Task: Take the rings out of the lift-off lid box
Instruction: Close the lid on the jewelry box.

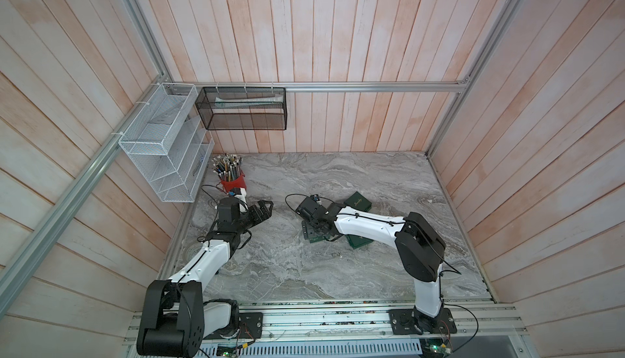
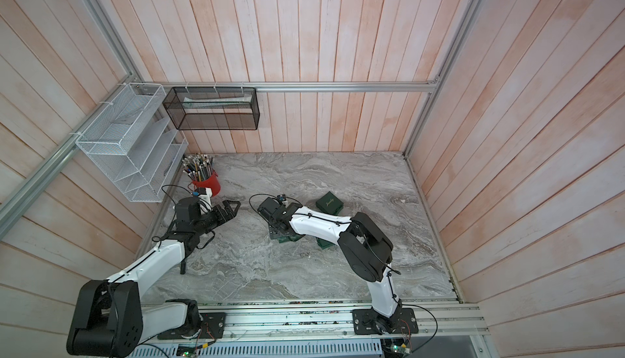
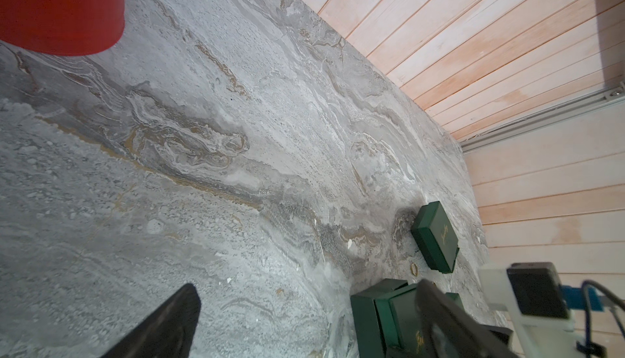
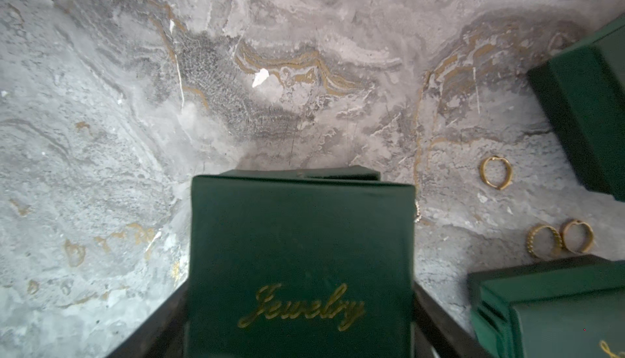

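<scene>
Overhead: left gripper (image 1: 269, 209) gaped wide; far green box (image 1: 357, 201) read "Jewelry".
Left wrist: one of the rings (image 3: 414, 269) lay on marble table (image 3: 236, 170).
Right wrist: right gripper (image 4: 299, 322) clasped near green box (image 4: 301, 244), gold script "Jewelry"; three golden rings (image 4: 496, 172) lay on marble beside.

In both top views the right arm (image 1: 365, 226) (image 2: 318, 224) hides most of the lift-off lid box (image 1: 311, 239) beneath its wrist and part of a second green box (image 1: 359, 242), and the rings (image 4: 496, 172) are too small to find there. In the right wrist view the green lid (image 4: 301, 244), clamped between the fingers of the right gripper (image 4: 301, 290), runs off the lower edge and screens all but a sliver of that box; a beaded fragment (image 4: 418, 211) beside it shows too little to identify. In the left wrist view the red cup (image 3: 61, 7) is cut by the picture's edge and a dark finger (image 3: 449, 319) masks the near boxes (image 3: 372, 315).
</scene>
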